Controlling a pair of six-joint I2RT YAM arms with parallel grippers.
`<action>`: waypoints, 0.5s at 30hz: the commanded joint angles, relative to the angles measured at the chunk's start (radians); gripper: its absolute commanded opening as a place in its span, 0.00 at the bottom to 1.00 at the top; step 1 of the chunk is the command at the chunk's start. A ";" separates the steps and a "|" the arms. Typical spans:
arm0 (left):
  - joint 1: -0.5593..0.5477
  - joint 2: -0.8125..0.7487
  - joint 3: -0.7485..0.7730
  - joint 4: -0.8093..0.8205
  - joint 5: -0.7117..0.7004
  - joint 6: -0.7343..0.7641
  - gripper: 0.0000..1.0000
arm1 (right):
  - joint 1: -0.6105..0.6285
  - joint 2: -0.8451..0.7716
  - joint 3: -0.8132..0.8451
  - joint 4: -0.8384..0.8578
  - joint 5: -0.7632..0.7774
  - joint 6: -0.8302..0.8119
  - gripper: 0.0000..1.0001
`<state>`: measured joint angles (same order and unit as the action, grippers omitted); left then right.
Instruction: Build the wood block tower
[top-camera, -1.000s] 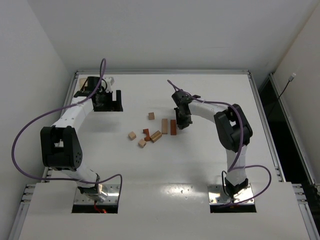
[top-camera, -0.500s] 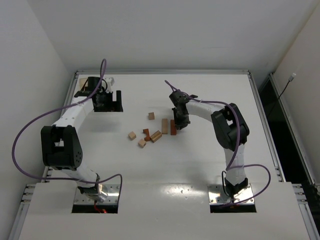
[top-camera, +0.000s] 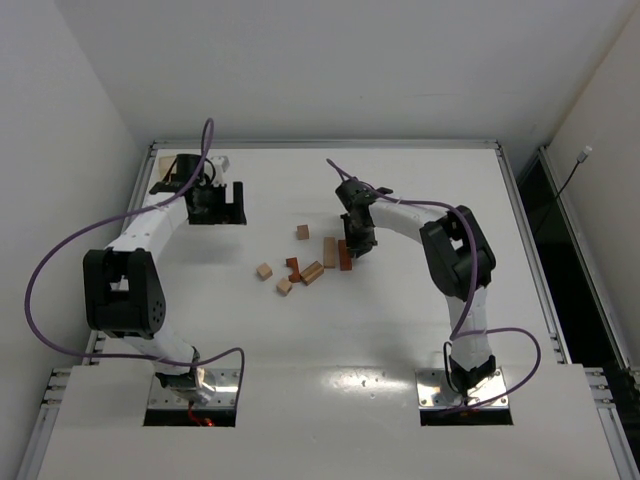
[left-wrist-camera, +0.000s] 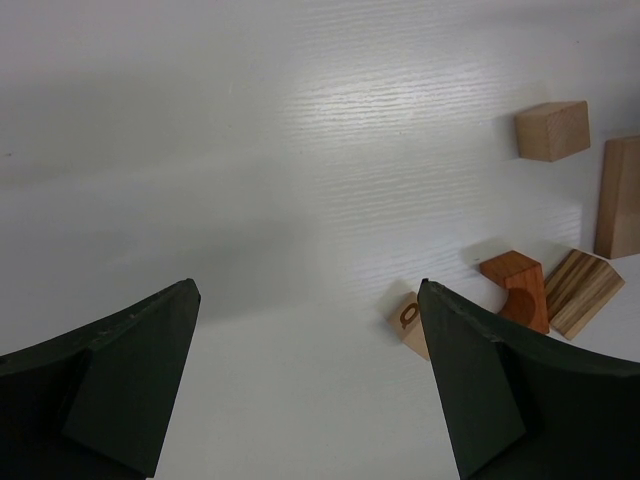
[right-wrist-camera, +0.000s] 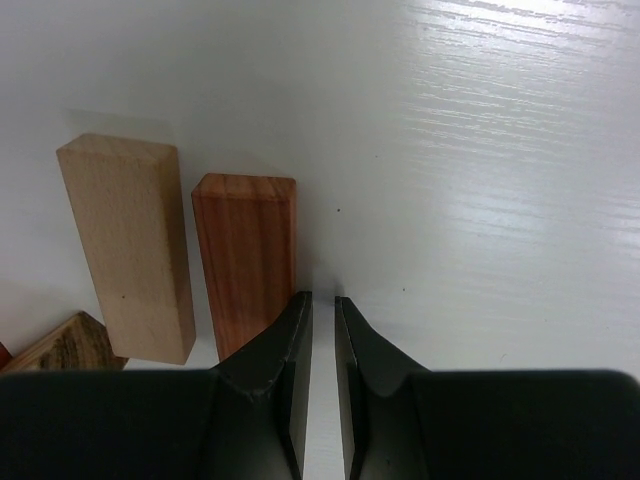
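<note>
Wooden blocks (top-camera: 305, 262) lie scattered on the table (top-camera: 400, 320), nothing stacked yet. Right gripper (right-wrist-camera: 323, 300), fingers nearly together and empty, sits beside the reddish bar (right-wrist-camera: 245, 250), probably to nudge it; left gripper (left-wrist-camera: 307, 290) hangs wide apart, aside.

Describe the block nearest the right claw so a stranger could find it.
Find the loose blocks on the white table. At their right edge, beside the right claw, a reddish-brown bar lies alongside a light tan bar. It is the darker one, nearer the claw.
</note>
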<state>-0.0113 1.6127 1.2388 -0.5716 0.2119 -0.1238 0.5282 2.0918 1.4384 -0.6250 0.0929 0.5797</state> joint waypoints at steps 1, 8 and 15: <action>0.019 0.009 0.010 0.026 -0.002 0.003 0.89 | 0.007 0.007 0.040 -0.001 -0.013 0.016 0.12; 0.019 0.009 0.010 0.026 -0.002 0.012 0.89 | 0.007 0.025 0.059 -0.001 -0.013 0.016 0.12; 0.019 0.009 0.010 0.026 0.007 0.012 0.89 | 0.007 0.034 0.068 -0.001 -0.013 0.025 0.12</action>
<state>-0.0044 1.6234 1.2388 -0.5705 0.2123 -0.1162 0.5282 2.1178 1.4677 -0.6312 0.0818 0.5823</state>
